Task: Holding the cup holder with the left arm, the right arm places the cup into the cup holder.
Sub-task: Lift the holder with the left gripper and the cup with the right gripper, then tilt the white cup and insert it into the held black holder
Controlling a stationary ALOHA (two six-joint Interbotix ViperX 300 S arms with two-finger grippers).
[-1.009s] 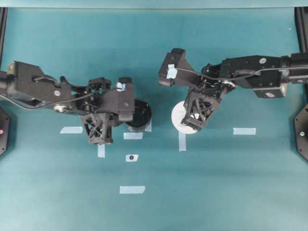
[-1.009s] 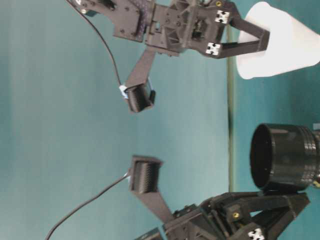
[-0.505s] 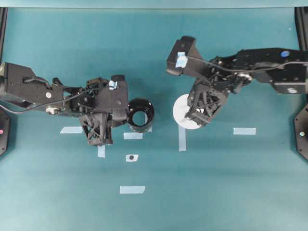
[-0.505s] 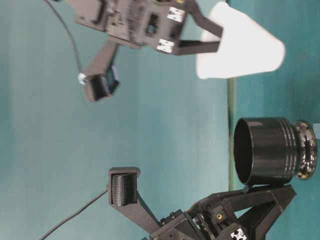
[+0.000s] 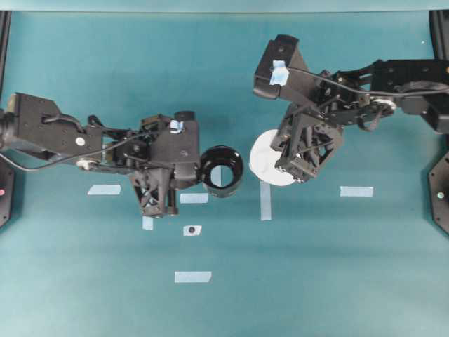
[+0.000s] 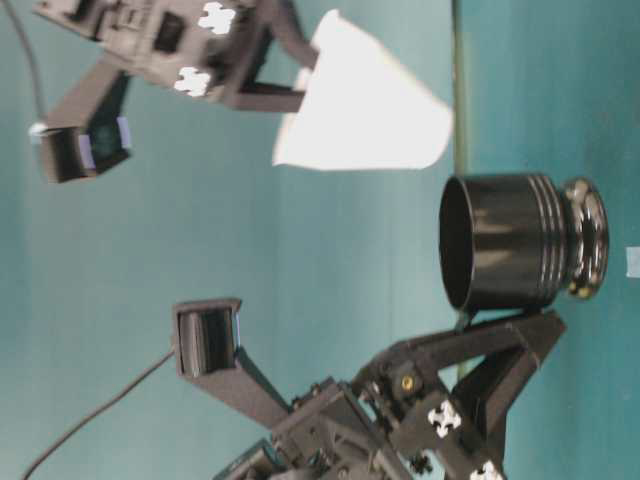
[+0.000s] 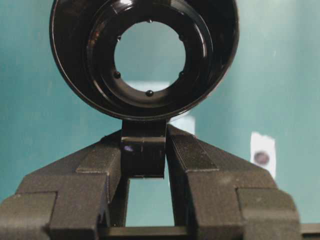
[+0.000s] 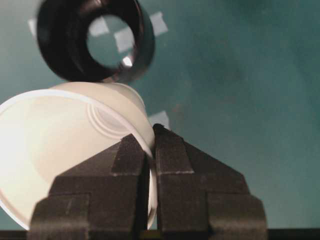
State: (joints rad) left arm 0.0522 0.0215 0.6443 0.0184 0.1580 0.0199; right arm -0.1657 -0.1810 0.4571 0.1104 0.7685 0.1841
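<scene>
Six pale tape strips on teal tabletop

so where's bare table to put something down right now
Free: the near stretch below the lowest tape strip, and the far strip above both arms. Crowded: the middle, where the cup holder and the cup hang close together.

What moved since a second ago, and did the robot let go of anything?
The left end effector swung the cup holder toward the middle, so it now shows from beyond the arm. The right end effector carried the cup a bit toward the holder and higher, as the table-level view shows. Nothing was let go: the left still pinches the holder's handle, the right still clamps the cup's rim. The tape marks stayed put.
</scene>
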